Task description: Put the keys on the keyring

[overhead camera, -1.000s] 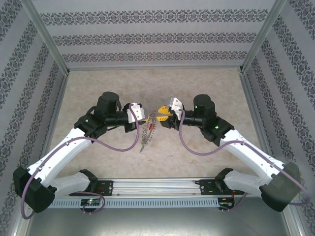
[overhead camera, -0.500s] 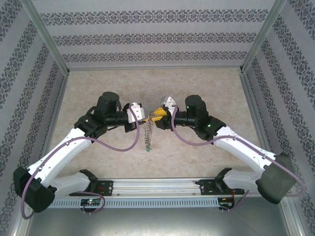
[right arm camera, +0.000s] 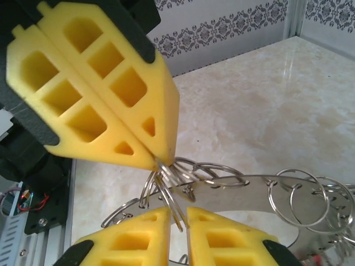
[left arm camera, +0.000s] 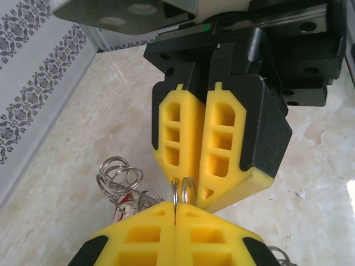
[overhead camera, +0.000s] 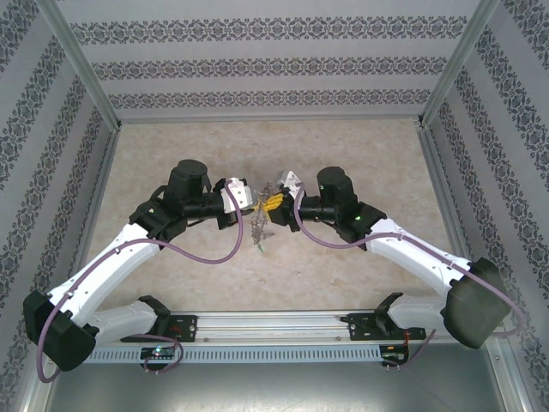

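Above the tabletop, both arms met at mid-span with the keyring hanging between them. The left claw was pressed together, pinching 1 wire loop on the rim. The right claw was closing on a neighbouring loop, pads nearly touching. A red head from 1 of the keys showed among the loops. Whether either of the 2 was threaded could not be determined, so the task was judged unfinished.

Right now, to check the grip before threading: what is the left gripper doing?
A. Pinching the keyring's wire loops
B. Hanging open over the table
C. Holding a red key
A: the left gripper has its jaws closed on wire loops at the rim of the keyring.
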